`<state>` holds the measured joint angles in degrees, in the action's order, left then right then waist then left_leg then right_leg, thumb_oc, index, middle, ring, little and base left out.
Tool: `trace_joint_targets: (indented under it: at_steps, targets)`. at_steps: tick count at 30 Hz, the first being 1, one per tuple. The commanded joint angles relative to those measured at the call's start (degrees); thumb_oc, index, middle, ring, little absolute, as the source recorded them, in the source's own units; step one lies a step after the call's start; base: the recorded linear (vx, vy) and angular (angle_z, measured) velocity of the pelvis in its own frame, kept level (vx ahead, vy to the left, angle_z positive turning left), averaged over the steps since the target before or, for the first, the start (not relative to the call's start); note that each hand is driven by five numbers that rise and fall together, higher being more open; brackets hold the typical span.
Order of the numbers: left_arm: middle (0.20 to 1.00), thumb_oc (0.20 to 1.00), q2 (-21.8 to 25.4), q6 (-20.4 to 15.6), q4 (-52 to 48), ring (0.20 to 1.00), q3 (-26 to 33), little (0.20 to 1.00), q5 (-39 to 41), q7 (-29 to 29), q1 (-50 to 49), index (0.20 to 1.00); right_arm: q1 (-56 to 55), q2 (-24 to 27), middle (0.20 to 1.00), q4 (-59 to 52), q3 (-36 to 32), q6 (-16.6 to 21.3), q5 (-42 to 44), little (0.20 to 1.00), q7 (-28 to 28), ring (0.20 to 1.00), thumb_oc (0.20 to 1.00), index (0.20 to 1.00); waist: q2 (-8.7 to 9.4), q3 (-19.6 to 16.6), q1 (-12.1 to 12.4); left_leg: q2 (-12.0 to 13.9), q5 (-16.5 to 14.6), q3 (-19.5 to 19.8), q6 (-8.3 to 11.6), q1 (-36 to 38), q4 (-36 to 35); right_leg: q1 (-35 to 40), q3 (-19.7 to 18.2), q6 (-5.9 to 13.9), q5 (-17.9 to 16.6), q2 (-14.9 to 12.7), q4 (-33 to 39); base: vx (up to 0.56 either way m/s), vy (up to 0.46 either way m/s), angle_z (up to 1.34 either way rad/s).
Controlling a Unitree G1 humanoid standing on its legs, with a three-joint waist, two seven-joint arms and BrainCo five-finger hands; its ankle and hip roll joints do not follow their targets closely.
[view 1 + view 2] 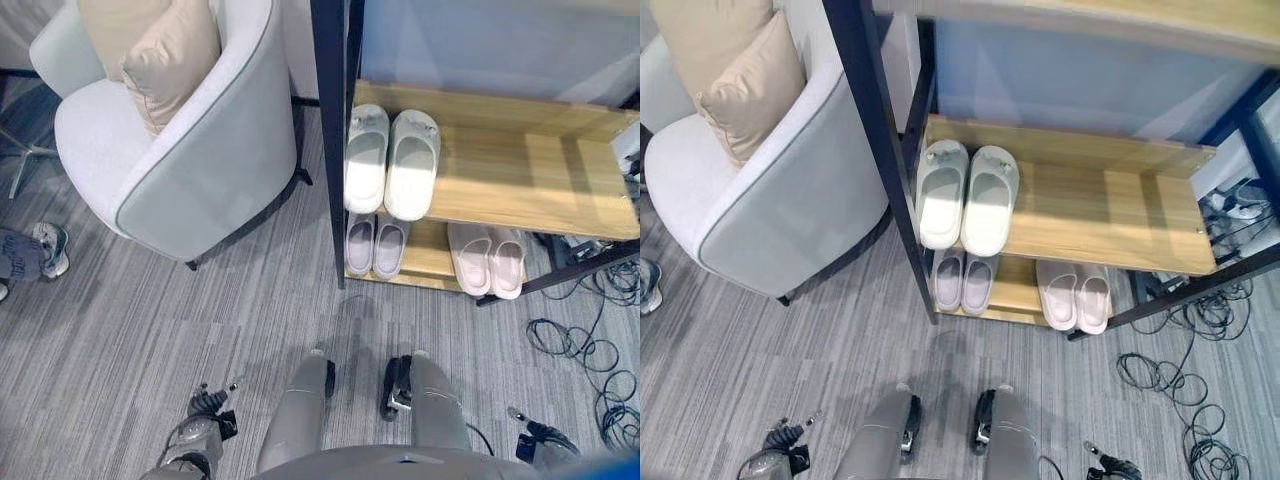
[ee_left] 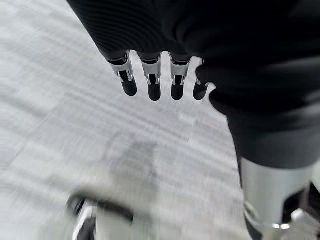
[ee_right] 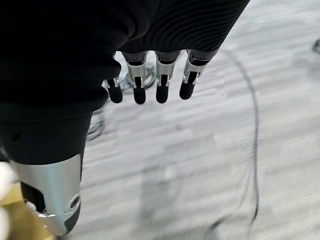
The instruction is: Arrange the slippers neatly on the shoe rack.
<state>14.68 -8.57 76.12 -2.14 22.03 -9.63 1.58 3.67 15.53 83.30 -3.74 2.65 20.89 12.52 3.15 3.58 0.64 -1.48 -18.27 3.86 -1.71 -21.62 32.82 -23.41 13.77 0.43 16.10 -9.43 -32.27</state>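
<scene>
Grey striped carpet floor (image 1: 150,330); pale grey armchair (image 1: 190,160) with beige cushions (image 1: 165,50) at left, near a white wall (image 1: 1090,90).

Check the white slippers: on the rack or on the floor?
On the rack: the white slippers sit side by side on the upper wooden shelf.
</scene>
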Motion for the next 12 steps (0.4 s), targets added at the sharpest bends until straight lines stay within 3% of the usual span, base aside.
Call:
trace_joint_targets:
  at_steps: [1, 5, 12]
  targets:
    - [1.000, 1.000, 1.47, 0.82, 1.12, 1.000, -1.96, 1.000, -8.89, 1.69, 5.29, 1.000, 0.90, 2.88, 1.000, 1.63, 0.51, -0.75, -4.57, 1.000, -2.77, 1.000, 1.000, 1.000, -0.69, 3.31, -0.64, 2.70, 12.50, 7.97, 3.34, 2.94, -12.86, 8.36, -1.14, 3.26, -6.43, -1.34, 10.70, 0.33, -0.099, 0.04]
    - [1.000, 1.000, 0.00, 0.57, 0.44, 1.000, -4.57, 1.000, -13.08, 1.39, 4.93, 1.000, -0.28, 1.53, 1.000, -0.41, 4.22, -0.64, -8.83, 1.000, -4.58, 1.000, 1.000, 1.000, -1.25, -0.25, -0.75, 3.23, 16.71, 7.37, 4.30, 14.33, -26.33, 17.88, -0.85, 4.63, -11.52, 1.24, 23.97, 0.22, -0.060, -0.08]
    - [1.000, 1.000, -0.87, 1.44, -0.17, 1.000, -7.01, 1.000, -17.72, 2.86, 5.04, 1.000, -0.09, 2.32, 1.000, -1.30, 7.27, -1.63, -13.58, 1.000, -7.13, 1.000, 1.000, 1.000, -1.98, -2.82, -0.02, 3.26, 18.01, 5.29, 4.05, 24.04, -37.22, 26.84, -1.62, 5.77, -14.47, 2.67, 34.76, 0.08, -0.029, -0.16]
